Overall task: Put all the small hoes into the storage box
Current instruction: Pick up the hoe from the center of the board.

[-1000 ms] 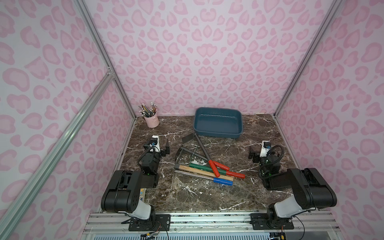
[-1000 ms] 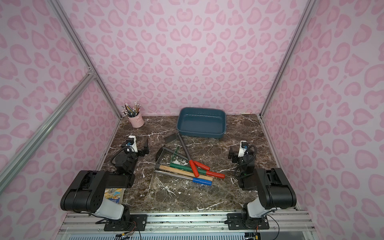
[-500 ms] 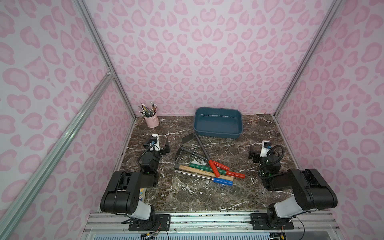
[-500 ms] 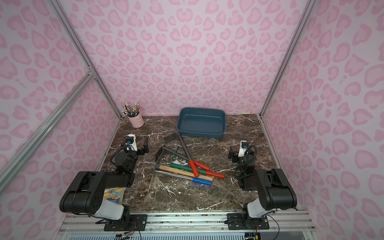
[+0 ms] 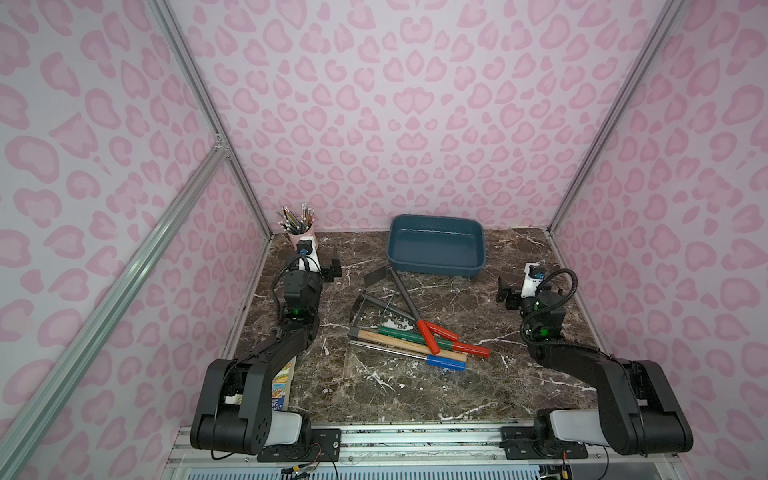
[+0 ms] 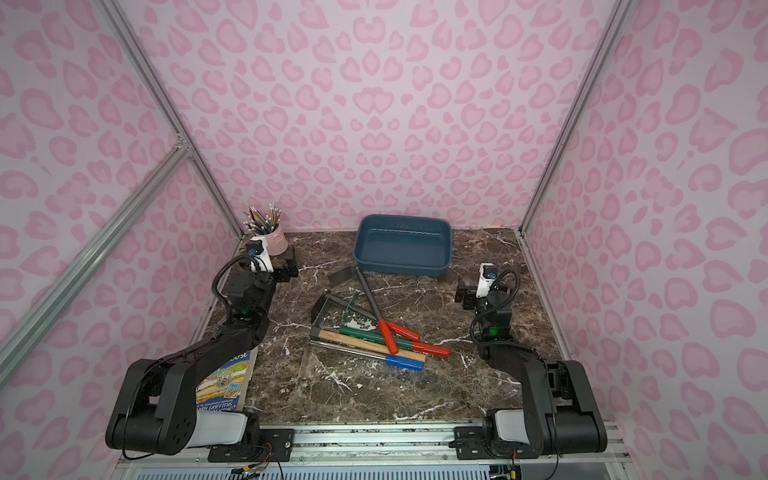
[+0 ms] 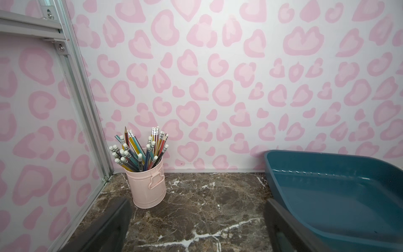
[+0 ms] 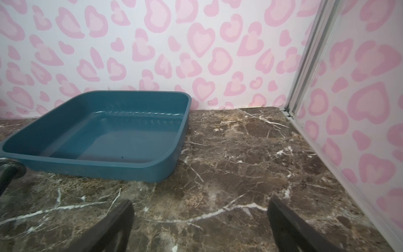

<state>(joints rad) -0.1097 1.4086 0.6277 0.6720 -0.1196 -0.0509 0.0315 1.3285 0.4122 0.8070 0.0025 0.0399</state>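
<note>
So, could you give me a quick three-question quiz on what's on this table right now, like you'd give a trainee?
1. True or false: the storage box already holds a tool.
2. The small hoe lies with its blade end: A) toward the storage box, B) toward the arms' bases, C) standing straight up.
3. Are the left gripper and the right gripper open or shut, and does either hold anything?

Key
1. False: the box is empty.
2. A.
3. Both open, both holding nothing.
</note>
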